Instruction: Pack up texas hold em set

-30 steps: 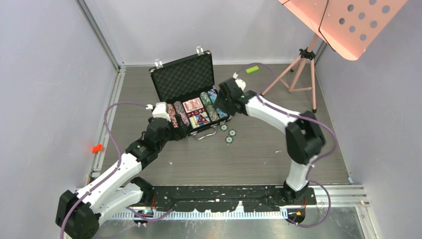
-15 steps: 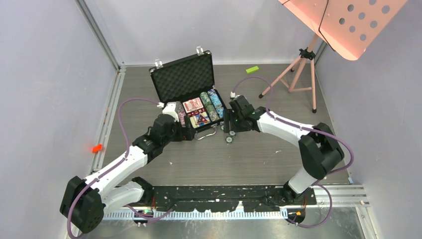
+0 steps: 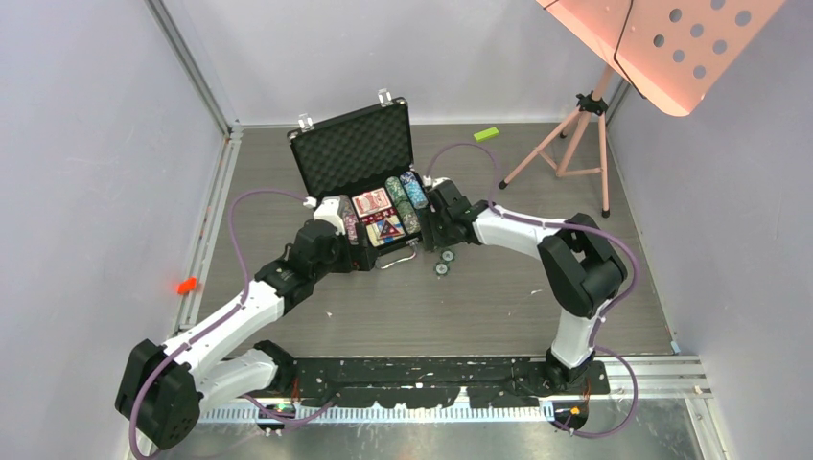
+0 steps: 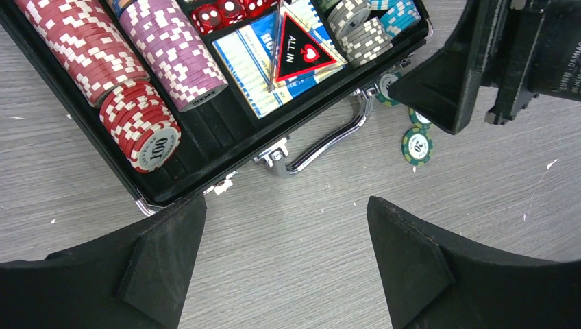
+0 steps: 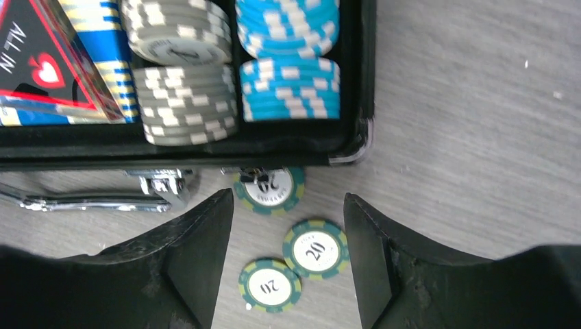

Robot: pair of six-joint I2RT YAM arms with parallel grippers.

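Observation:
The black briefcase (image 3: 369, 182) lies open with its foam lid (image 3: 353, 149) upright. It holds chip rows, a card deck (image 3: 372, 201), red dice (image 4: 229, 10) and an "ALL IN" triangle (image 4: 301, 44). Three green "20" chips lie on the table by its front right corner (image 3: 443, 257). My right gripper (image 3: 436, 240) is open just above them. Two chips (image 5: 316, 249) (image 5: 270, 285) lie between its fingers and one (image 5: 268, 188) touches the case front (image 5: 205, 147). My left gripper (image 4: 284, 205) is open and empty over bare table by the case's front left corner (image 4: 212, 133), near the silver handle (image 4: 329, 140).
A small green block (image 3: 486, 133) lies at the back right. A pink tripod stand (image 3: 575, 134) with a perforated pink panel (image 3: 662, 43) stands at the far right. A small orange-red piece (image 3: 186, 285) sits at the left edge. Walls close in the sides and back.
My right gripper has come down off the case's right side to the loose green chips in front of it. My left gripper edged toward the case's front left corner, then stayed still.

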